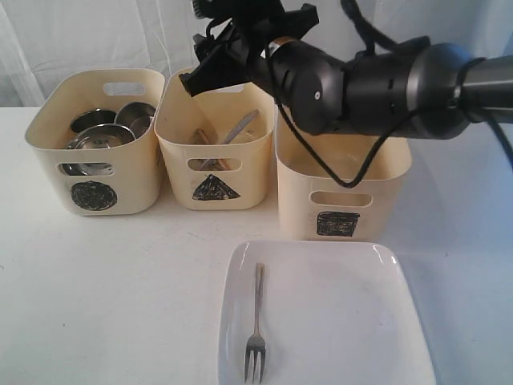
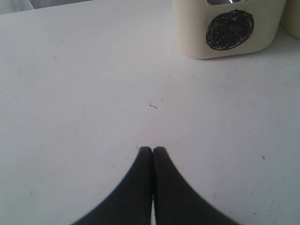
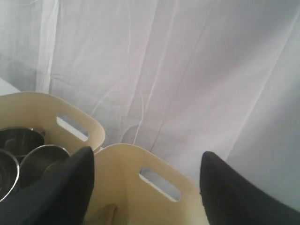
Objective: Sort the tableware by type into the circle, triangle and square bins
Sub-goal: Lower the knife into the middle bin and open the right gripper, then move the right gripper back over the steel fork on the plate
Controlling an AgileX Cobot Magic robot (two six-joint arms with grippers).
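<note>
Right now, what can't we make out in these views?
- Square bin contents: exterior view, right arm covers much of the opening.
- Triangle bin contents: exterior view, walls hide all but utensil ends.
- White plate: exterior view, near edge cut by frame.
- Circle bin: left wrist view, top cut off.

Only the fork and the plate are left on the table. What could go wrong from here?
1. The fork lies flat on the glossy plate; the jaws may slip off it or shove the plate.
2. A cable loop from the right arm hangs at the square bin rim and could snag it when the arm moves.
3. The plate looks wider than that bin's opening, so it may jam or tip it.
</note>
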